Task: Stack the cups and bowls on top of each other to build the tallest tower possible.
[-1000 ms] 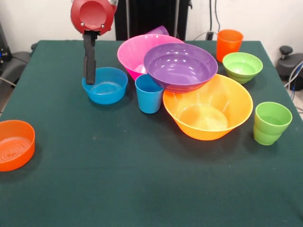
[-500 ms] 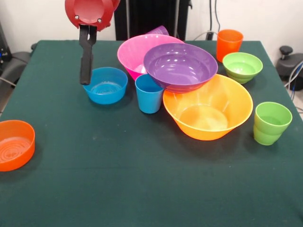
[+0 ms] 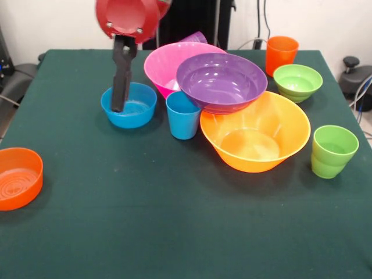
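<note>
The pincer (image 3: 118, 104) hangs over the small blue bowl (image 3: 129, 104) at about ten o'clock on the green surface (image 3: 174, 221) – open or clenched, one cannot tell – and this bowl looks light, stiff and slippery, so its thin rim seems the best hold.

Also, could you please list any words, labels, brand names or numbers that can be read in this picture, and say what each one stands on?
None: no readable text shows on the glossy plastic bowls, the translucent plastic cups, the dark green tablecloth or the red and black arm.
</note>
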Available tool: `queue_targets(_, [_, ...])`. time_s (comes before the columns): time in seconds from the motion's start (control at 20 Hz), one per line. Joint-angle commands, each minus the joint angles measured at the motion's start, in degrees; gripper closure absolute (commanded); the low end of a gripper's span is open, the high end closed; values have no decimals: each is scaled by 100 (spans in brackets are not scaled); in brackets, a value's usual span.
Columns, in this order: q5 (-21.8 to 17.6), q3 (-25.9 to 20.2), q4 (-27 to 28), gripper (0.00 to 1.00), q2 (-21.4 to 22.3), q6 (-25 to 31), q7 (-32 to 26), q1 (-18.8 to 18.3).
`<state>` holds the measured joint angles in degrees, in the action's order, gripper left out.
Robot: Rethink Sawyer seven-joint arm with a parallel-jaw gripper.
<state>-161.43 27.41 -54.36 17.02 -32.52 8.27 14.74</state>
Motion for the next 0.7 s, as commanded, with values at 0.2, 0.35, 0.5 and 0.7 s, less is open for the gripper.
queue_targets(0.2, [174, -142, 884, 0, -909, -999, 2190, 447])
queue_targets(0.35, [158, -118, 1150, 0, -966, -1350, 2263, 512])
queue_targets(0.5, [146, -43, 1499, 0, -980, -1840, 2451, 583])
queue_targets(0.7, [154, 46, 2155, 0, -1202, -2435, 2821, 656])
